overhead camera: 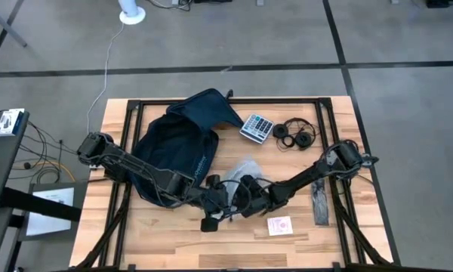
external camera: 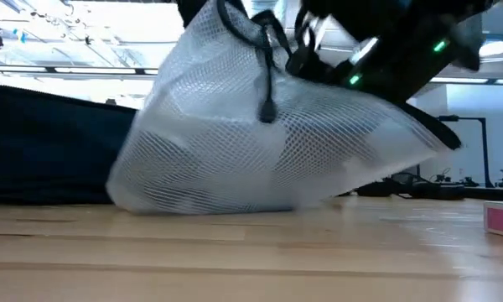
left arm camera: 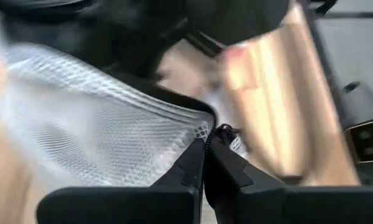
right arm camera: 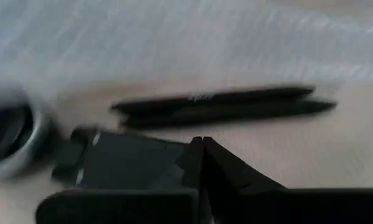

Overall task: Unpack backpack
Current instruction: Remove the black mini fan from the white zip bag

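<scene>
Pinching mesh pouch (external camera: 268, 143) with left gripper (left arm camera: 204, 148); right gripper (right arm camera: 202, 152) pressed together; backpack (overhead camera: 177, 147) far-left, nearer my left arm.

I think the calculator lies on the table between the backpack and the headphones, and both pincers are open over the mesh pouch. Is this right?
Not quite. The calculator does lie between the backpack and the headphones, as the high view shows. But the left pincer and right pincer are shut, not open, at the mesh pouch; each wrist view shows its fingers pressed together.
</scene>
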Robot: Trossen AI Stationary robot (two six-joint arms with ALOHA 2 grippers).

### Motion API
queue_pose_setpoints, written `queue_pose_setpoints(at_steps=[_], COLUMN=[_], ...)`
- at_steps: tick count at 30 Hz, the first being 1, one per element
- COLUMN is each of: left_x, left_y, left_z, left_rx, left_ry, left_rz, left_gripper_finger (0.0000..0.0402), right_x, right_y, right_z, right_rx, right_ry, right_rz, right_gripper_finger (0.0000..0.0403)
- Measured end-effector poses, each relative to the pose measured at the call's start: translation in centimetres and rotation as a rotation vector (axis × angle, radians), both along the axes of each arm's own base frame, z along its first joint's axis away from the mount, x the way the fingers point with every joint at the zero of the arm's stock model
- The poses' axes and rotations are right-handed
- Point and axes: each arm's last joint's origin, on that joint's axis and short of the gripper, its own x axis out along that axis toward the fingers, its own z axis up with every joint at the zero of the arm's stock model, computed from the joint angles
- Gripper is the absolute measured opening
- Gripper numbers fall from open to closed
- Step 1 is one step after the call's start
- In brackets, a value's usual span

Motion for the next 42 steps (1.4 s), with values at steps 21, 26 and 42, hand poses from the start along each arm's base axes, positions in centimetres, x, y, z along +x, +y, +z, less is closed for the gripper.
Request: queue_pose_setpoints(at_steps=[21,26,42], left_x=[0.1,0.0,0.0], left_y=[1.0,0.5,0.3], left_z=[-0.2,-0.3,-0.3], left_rx=[0.182,0.115,0.018], left_ry=[0.009,0.035,0.045], left_rz=[-0.088,-0.225,-0.221], left_gripper_finger=[0.0000,0.0000,0.0000], right_x=[-2.3,-1.3,0.0], right_y=[6.8,6.4,4.0], right_z=[3.9,4.7,4.7], right_rx=[-0.115,-0.140,-0.175], right_ry=[-0.007,-0.023,-0.009], right_rz=[0.386,0.389,0.348], right_gripper_finger=[0.0007,0.0067,0.0264])
